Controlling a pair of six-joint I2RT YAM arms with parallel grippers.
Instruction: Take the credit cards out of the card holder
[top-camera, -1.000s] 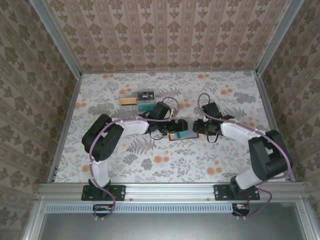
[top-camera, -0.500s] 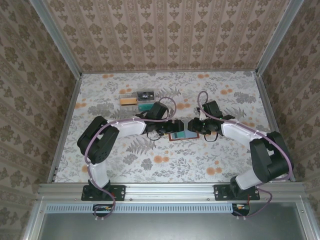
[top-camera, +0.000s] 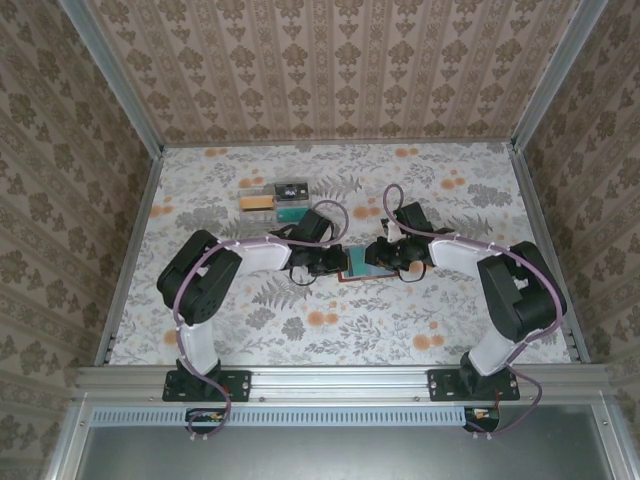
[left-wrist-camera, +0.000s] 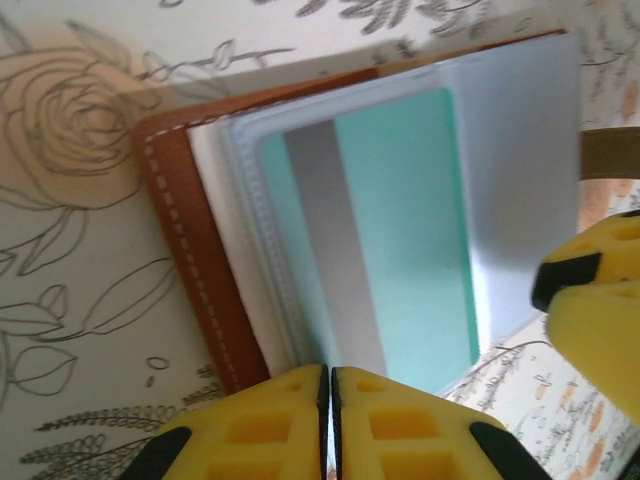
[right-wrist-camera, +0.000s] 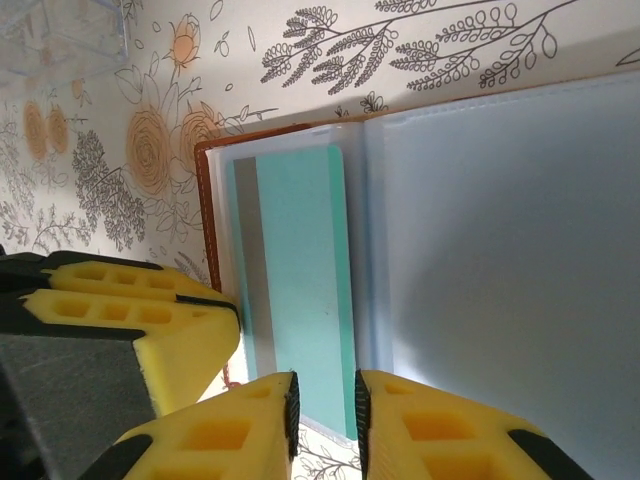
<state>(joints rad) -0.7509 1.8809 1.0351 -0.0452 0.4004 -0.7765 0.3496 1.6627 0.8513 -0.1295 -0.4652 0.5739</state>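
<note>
the clear plastic tray (top-camera: 272, 190) sits toward the far-left part of the floral tabletop (top-camera: 300, 330), with a tan piece (top-camera: 257, 202) and a green piece (top-camera: 290, 212) at its near side. it is well apart from the work. from above, both forearms reach in over the middle of the tabletop with looped cables on them. they cover most of the card holder (top-camera: 358, 268), leaving only a strip of it visible between them.

the card holder lies open and flat near the centre of the tabletop. its long axis runs left to right and its blue-grey inside faces up. a stitched reddish-brown leather edge (left-wrist-camera: 190, 260) borders its left half. a teal credit card (right-wrist-camera: 300, 290) sits in the clear sleeve of that half. its long sides run parallel to the stitched edge and the fold, and a grey stripe (left-wrist-camera: 335, 260) runs its full length on the side nearer the stitching.

the left gripper (left-wrist-camera: 329, 378) stands at the near end of the sleeve, its yellow fingers pressed together. it is unclear whether anything thin is pinched between them. the right gripper (right-wrist-camera: 323, 400) hangs just beside it with its fingers a narrow gap apart, and the card's near end shows in that gap.
</note>
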